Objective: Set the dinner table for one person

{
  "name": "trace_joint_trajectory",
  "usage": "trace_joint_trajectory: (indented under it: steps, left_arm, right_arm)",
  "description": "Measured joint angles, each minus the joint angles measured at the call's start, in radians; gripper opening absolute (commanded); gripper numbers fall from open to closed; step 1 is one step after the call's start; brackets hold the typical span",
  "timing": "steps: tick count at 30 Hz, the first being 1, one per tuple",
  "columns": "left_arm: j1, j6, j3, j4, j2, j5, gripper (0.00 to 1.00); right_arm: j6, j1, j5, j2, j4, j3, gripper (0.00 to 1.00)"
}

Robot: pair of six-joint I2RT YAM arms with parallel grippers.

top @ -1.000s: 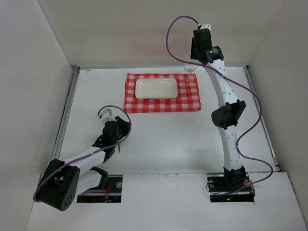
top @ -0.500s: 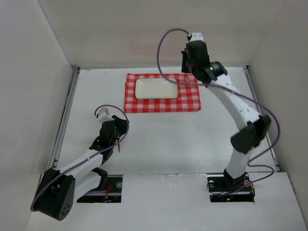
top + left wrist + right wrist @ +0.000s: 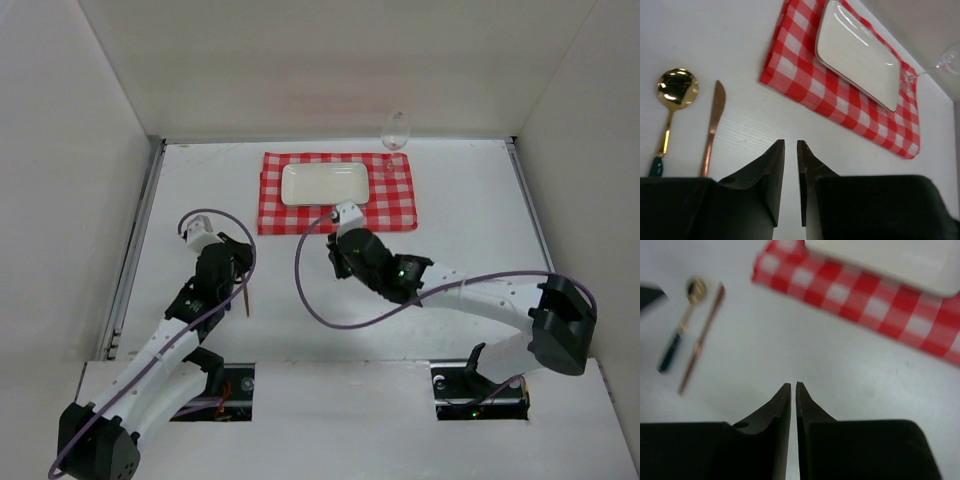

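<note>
Tabletop (image 3: 490, 200) carries a checked cloth (image 3: 390, 208) with plate (image 3: 325, 184) far, spoon (image 3: 670, 100) and knife (image 3: 713, 125) left; left claw (image 3: 790, 143) and right claw (image 3: 793, 385) hover nearly closed, empty.

Wine glass (image 3: 397, 128) left standing free, right jaws back near checked cloth (image 3: 300, 215)

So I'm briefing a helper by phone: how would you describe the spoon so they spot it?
Find the red-and-white checked cloth on the white table. Off its near left corner lie two utensils side by side. The spoon is the left one: round gold bowl, dark green handle end, unlike the flat coppery knife.
</note>
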Motion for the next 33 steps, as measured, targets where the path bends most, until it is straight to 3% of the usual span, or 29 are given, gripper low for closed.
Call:
trace_joint_trajectory:
  steps: [6, 10, 19, 30, 33]
  left_arm:
    - [-0.048, -0.009, 0.011, -0.241, 0.022, -0.116, 0.34]
    - [-0.108, -0.026, 0.011, -0.315, 0.126, -0.183, 0.37]
    - [-0.122, -0.044, 0.011, -0.343, 0.309, -0.232, 0.34]
    - [-0.156, -0.059, 0.033, -0.316, 0.433, -0.24, 0.26]
    - [-0.156, -0.065, 0.037, -0.309, 0.443, -0.243, 0.18]
  right_arm:
    - [0.023, 0.064, 0.063, -0.119, 0.008, -0.247, 0.19]
    - [0.043, 0.054, 0.082, -0.277, 0.056, -0.325, 0.23]
    - [0.073, -0.037, 0.05, -0.479, 0.139, -0.457, 0.29]
    - [0.098, -0.048, -0.021, -0.455, 0.188, -0.461, 0.3]
    - [0.098, -0.048, -0.025, -0.455, 0.193, -0.461, 0.3]
